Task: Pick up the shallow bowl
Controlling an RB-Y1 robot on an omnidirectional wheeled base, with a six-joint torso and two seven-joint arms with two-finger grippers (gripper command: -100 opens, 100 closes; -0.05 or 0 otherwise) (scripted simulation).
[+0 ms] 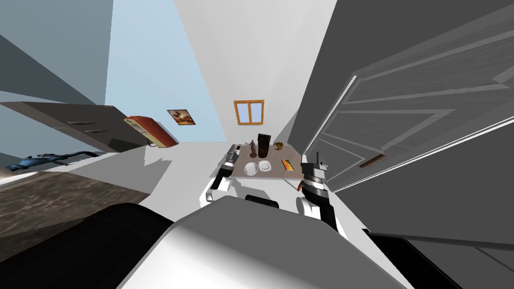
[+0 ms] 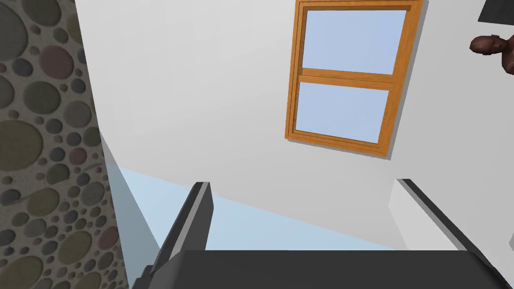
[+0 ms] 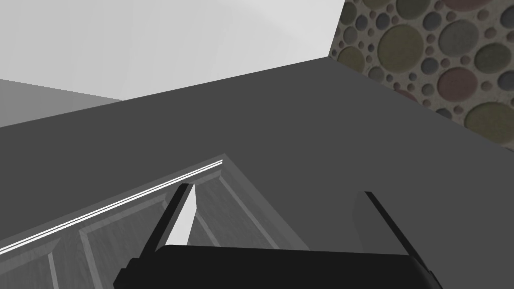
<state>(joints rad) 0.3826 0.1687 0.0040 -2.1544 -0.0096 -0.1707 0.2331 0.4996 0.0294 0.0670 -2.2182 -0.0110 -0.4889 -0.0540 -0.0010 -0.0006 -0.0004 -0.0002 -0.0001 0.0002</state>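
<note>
Nothing of the pickup is done yet. Both my arms are raised at the near edge of the tabletop, one at each side. My left pincer is spread wide with nothing between its blades, and my right pincer stands just as wide and empty. The whole job is left: reach in, come down, close, lift.

On the tabletop I count two white dishes, close together near my edge: one nearer my left arm and one just beside it. The second looks flatter, so I judge it to be the shallow bowl, though I cannot be sure from here. Behind them are one brown figurine, one dark upright cylinder and one small golden thing. One flat orange thing lies toward my right arm.
</note>
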